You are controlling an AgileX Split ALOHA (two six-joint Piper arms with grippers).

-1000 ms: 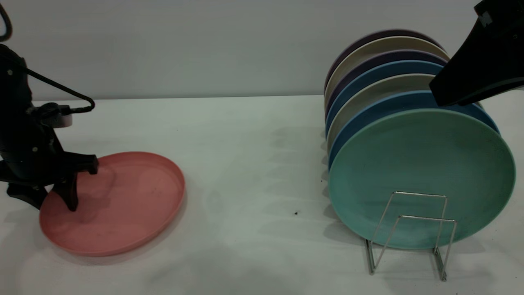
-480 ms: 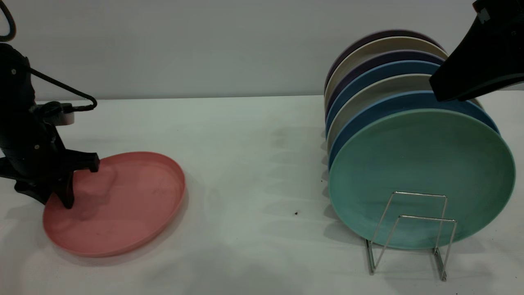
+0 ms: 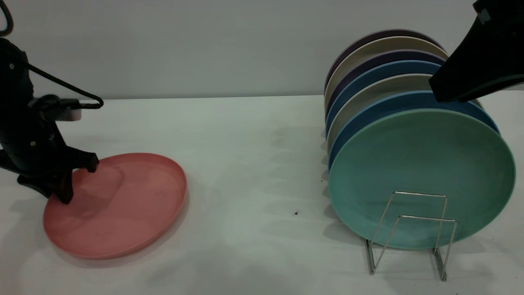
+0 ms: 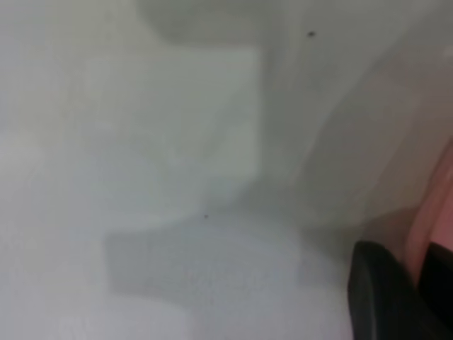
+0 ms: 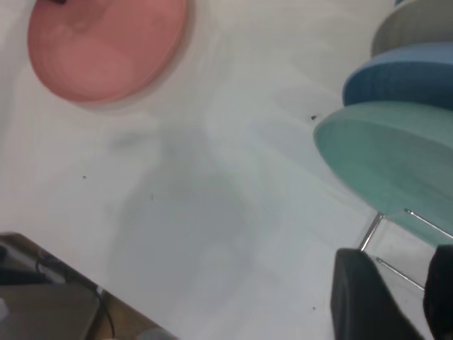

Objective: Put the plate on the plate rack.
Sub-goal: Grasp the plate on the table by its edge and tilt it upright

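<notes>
Now the left gripper (image 3: 65, 186) clamps the plate (image 3: 116, 205) by its rim at about ten o'clock, while the plate rack (image 3: 409, 229) stands well apart at three o'clock beneath the raised right arm (image 3: 483, 57), whose grip cannot be told.

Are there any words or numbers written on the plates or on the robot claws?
None to read: no words, numbers or signs anywhere.
The pink plate has only faint dark scuffs, not letters.
The mint-green plate in the wire plate rack is plain.
The left claw at the pink plate's rim is bare black.
</notes>
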